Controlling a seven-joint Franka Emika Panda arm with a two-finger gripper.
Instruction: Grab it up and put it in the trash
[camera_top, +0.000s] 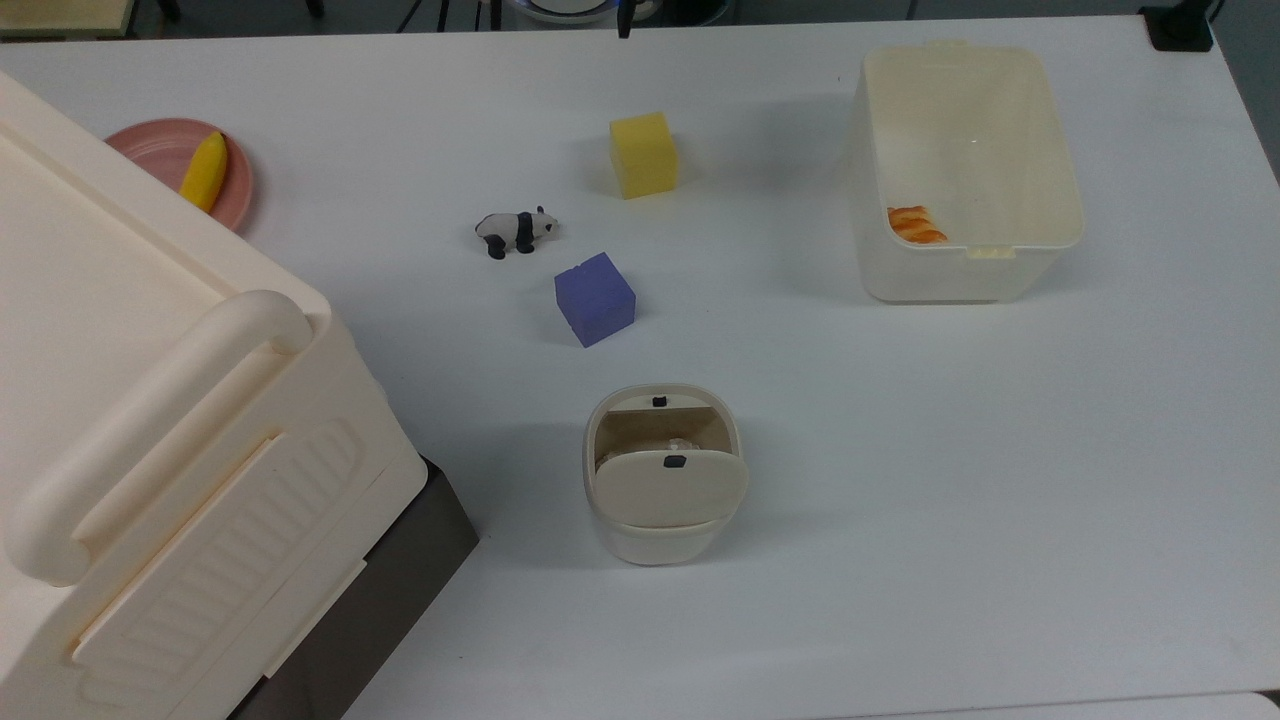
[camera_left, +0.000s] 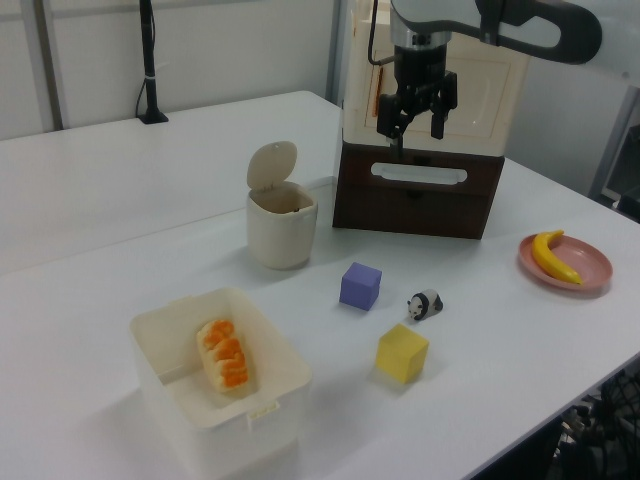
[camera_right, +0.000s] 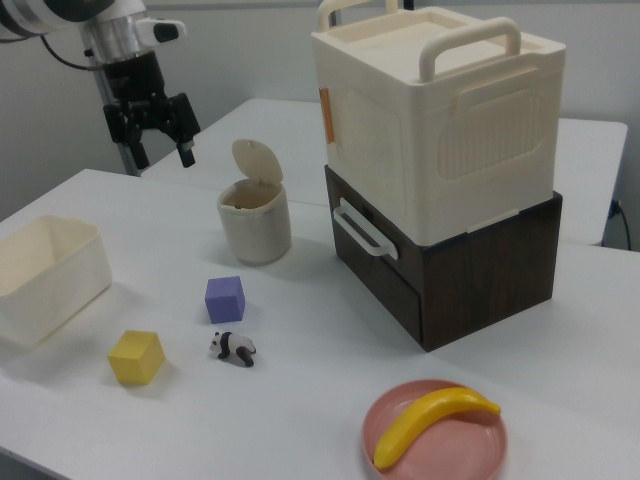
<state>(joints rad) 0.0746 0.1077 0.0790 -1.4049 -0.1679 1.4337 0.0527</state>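
Gripper (camera_left: 415, 128) raised high over the table (camera_top: 900, 450), fingers spread wide and pointing down, nothing held between them; in the right view seen at the upper left (camera_right: 155, 142), equally open and empty. Well below the jaws and apart from them, the beige bin (camera_top: 664, 505) standing upright on the table, lid (camera_left: 271, 164) tipped up and back so the mouth gapes. Inside that mouth, in the top view, a pale wrinkled lump, the paper wad (camera_top: 680, 443), lying low in the bin behind the raised flap; from the side views, hidden by the bin wall. Further below the jaws, on the table surface: purple cube (camera_top: 594, 298), near the bin; panda figure (camera_top: 516, 230) just beside the cube; yellow cube (camera_top: 644, 154) a little beyond. Off to the top view's right, far from the fingers, a translucent tub (camera_top: 1040, 255) with an orange-and-white food item (camera_top: 915, 224) lying inside. Behind the jaws in the left view, a big cream box with handle (camera_left: 470, 75) stacked on a dark brown drawer unit (camera_left: 420, 195). Well away from the gripper, a pink plate (camera_right: 470, 445) holding a banana (camera_right: 432, 422).
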